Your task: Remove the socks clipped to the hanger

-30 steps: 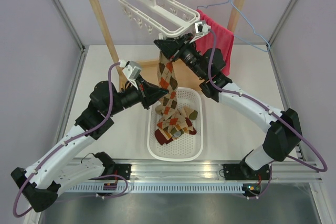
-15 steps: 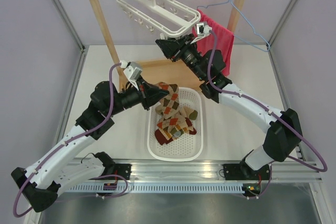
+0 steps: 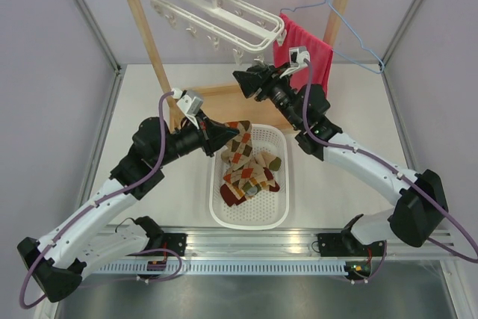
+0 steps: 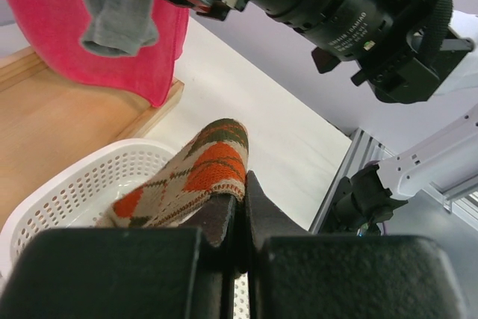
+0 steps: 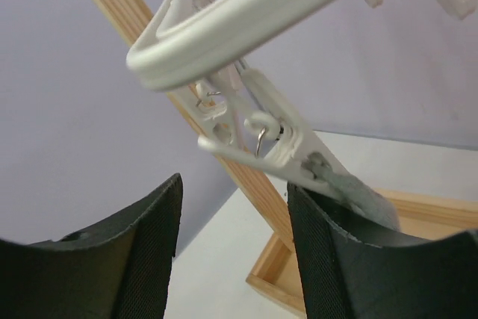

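Observation:
The white hanger (image 3: 216, 16) hangs from the wooden rail, with its clips dangling. My left gripper (image 3: 230, 136) is shut on an argyle sock (image 4: 202, 173), which it holds over the far rim of the white basket (image 3: 216, 211). More argyle and striped socks (image 3: 250, 173) lie inside the basket. My right gripper (image 5: 233, 214) is open just below the hanger's right end. A white clip (image 5: 276, 147) above its right finger (image 5: 328, 252) still pinches a grey sock (image 5: 362, 199). The grey sock (image 4: 116, 20) also shows in the left wrist view, hanging before the towel.
A pinkish-red towel (image 3: 306, 54) hangs on a thin blue wire hanger (image 3: 351, 31) at the right of the rail. The wooden rack's left post (image 3: 149, 50) and its base (image 3: 216, 98) stand behind the basket. The two arms nearly meet above the basket.
The argyle sock came off its clip and now hangs only from my left gripper. My right gripper opened and pulled back to the right. The hanger swung to the left.

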